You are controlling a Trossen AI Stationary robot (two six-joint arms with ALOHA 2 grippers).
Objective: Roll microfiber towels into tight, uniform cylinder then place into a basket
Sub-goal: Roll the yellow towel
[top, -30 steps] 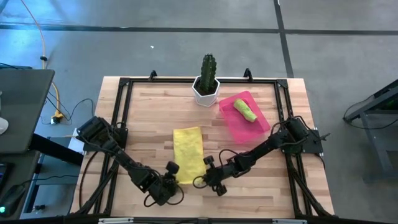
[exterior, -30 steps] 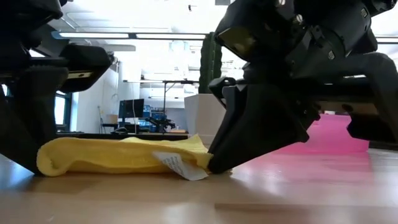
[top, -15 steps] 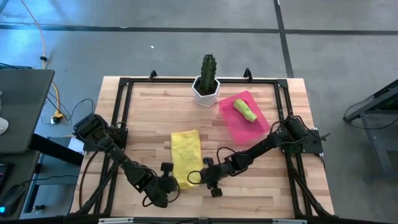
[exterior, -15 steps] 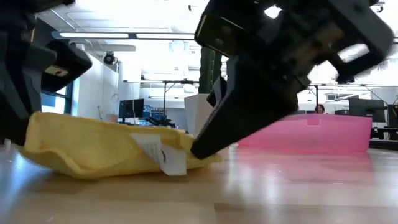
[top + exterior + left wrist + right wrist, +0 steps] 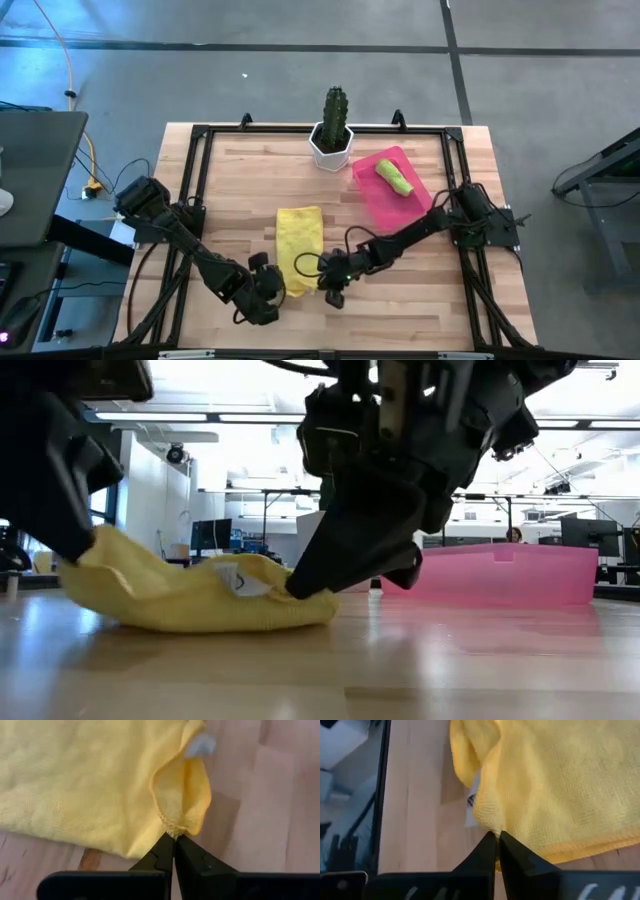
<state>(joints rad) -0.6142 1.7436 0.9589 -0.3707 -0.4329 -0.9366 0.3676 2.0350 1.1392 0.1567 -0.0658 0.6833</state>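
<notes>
The yellow towel (image 5: 298, 248) lies on the bench (image 5: 240, 175) between the two arms, its long axis running from the near edge toward the cactus pot (image 5: 331, 147). Both tools work at the towel's near short edge: the left tool (image 5: 272, 283) has its fingers pressed together on the near left corner, the right tool (image 5: 322, 277) likewise on the near right corner, each wrist view showing a pinch of hem caught at the fingertips. The low view shows that edge lifted off the bench, with the white label (image 5: 231, 579) tucked in the raised fold. The bulk of the cloth therefore lies ahead of both tools, away from the operator side, so in my judgement a roll would have to travel along the long axis toward the pot. The two arms are about equally near to their work. The green towel (image 5: 395, 178) is rolled and rests inside the pink basket (image 5: 374, 199), which sits well apart, beyond the right arm.
</notes>
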